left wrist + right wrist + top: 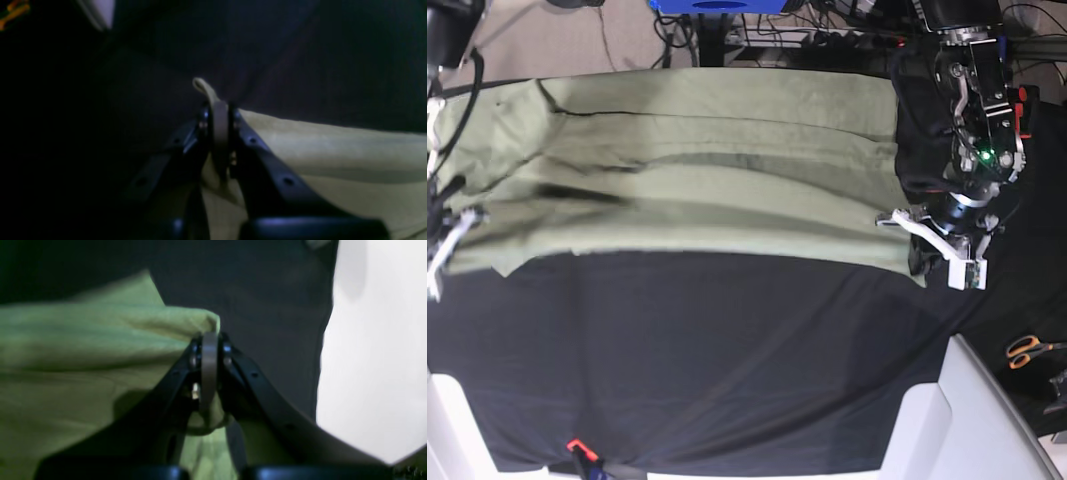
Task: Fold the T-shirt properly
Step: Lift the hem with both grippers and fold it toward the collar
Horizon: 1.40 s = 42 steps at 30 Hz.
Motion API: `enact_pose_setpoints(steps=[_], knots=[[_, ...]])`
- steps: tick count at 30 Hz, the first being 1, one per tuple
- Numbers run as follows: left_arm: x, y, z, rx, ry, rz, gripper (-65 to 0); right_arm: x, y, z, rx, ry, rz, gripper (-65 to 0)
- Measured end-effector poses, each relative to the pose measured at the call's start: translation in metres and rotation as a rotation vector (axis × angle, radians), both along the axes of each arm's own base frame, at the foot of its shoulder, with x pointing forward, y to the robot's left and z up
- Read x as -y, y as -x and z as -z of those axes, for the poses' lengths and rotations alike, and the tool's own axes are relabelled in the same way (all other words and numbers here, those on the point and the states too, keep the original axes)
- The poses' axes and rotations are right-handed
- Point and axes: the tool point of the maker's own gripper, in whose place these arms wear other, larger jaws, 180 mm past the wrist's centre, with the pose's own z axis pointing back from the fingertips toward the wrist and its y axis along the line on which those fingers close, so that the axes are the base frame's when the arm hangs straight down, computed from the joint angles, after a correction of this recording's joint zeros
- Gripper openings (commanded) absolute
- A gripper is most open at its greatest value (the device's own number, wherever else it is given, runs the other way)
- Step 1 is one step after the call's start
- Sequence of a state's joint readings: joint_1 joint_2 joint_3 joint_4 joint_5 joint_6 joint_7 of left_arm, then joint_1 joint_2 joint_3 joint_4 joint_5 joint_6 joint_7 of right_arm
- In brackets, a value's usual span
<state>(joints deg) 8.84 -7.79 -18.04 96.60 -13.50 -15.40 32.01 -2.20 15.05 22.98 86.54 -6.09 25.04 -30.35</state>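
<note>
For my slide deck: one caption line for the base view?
Both tools pinch opposite ends of a sage-green T-shirt stretched across the black table cloth.

We are seeing a plain pale sage-green T-shirt [697, 170] lying across a black cloth [727, 360] covering the surface. We are noticing black claw fingers [267, 160], orange-handled scissors [1030, 349], and a blue object [717, 6].
</note>
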Motion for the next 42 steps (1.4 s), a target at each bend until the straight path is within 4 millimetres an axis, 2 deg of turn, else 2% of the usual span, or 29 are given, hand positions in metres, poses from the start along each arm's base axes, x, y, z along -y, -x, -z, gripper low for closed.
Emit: enact_pose_setpoints(steps=[3,10,14,17,20,22,24,31,37,42], knots=[[-0.001,0.0,0.0,0.001,0.0,-0.002,-65.0,0.002,-0.016,-0.005,0.034,-0.014,0.005,-65.0],[-0.001,-0.009,0.001,0.001,0.009,-0.005,-65.0,0.001,-0.037,0.014,0.063,-0.089,0.009,-65.0],[-0.002,-0.007,0.006,-0.015,0.01,-0.007,-65.0,0.001,-0.041,0.02,0.089,-0.112,0.01,-65.0],[-0.002,-0.018,0.002,0.001,0.016,-0.011,-65.0,0.001,-0.049,0.02,0.127,-0.127,0.007,-65.0],[-0.005,-0.019,0.008,-0.016,-0.018,-0.015,-65.0,0.015,-0.056,0.014,0.169,-0.114,0.043,-65.0],[-0.002,-0.016,0.018,-0.044,-0.024,-0.018,-65.0,0.034,-0.057,0.008,0.199,-0.08,0.085,-65.0],[0.005,-0.016,0.022,-0.053,-0.015,-0.007,-65.0,0.044,-0.057,0.008,0.193,-0.072,0.101,-65.0],[0.001,-0.027,0.015,-0.03,-0.023,-0.014,-65.0,0.042,-0.057,0.012,0.187,-0.08,0.096,-65.0],[0.008,-0.026,0.019,-0.033,-0.007,-0.016,-65.0,0.043,-0.047,0.023,0.155,-0.08,0.104,-65.0],[0.008,-0.026,0.018,-0.031,-0.007,-0.016,-65.0,0.043,-0.047,0.023,0.157,-0.08,0.103,-65.0]])
